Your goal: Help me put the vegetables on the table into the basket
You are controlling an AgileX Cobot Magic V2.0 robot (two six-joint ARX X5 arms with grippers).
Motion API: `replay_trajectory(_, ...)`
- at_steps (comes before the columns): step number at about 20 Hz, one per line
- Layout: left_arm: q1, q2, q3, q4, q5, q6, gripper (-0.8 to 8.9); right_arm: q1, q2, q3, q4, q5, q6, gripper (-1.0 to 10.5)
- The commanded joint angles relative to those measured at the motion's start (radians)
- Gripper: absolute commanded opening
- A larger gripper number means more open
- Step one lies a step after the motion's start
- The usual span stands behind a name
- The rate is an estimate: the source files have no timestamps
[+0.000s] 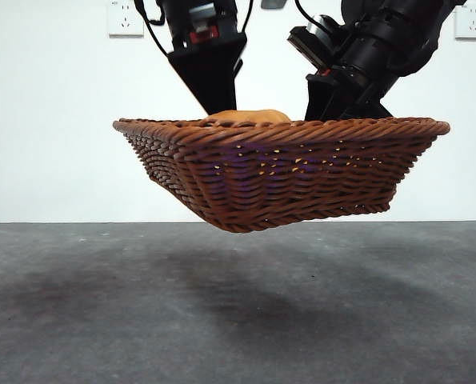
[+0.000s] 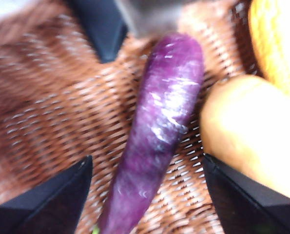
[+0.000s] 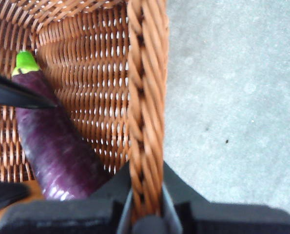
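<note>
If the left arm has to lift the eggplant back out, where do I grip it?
Take the eggplant across its thick middle, coming straight down from above. It lies flat on the basket floor between the left gripper's open jaws, with the potato close on one side, so keep that jaw tight to the eggplant.

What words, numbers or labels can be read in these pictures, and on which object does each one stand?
None can be read: no text shows on the basket, the eggplant, the potato, the wall sockets or either arm. A red patch on one arm in the front view bears no readable writing.
</note>
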Motion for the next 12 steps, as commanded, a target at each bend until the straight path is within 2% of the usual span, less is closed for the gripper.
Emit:
replay_trajectory(1,0.02,-0.074,-0.004,0.034,0.006,-0.088,3.82,-0.001,0.002,-0.004,0.015,-0.015,0.015,-0.1)
replay_trajectory(4,0.064,-0.219,-0.004,0.065,0.007,-0.243,3.71,-0.017,0.002,-0.003,0.032,-0.014,0.027,-0.1)
replay_trajectory(5,0.08,-0.269,-0.004,0.063,0.007,-0.293,3.14,-0.032,0.0,-0.003,0.048,-0.015,0.043,-0.1)
replay_trajectory(7,0.12,-0.379,-0.004,0.054,0.007,-0.374,-0.26,-0.091,0.0,0.008,0.071,-0.019,0.073,-0.1)
replay_trajectory(10,0.172,-0.536,-0.004,0.039,0.008,-0.472,-0.06,-0.222,0.0,0.041,0.056,-0.018,0.072,-0.1)
replay_trajectory(12,0.175,-0.61,-0.004,0.011,0.008,-0.492,-0.06,-0.286,0.001,0.043,0.056,-0.013,0.069,-0.1)
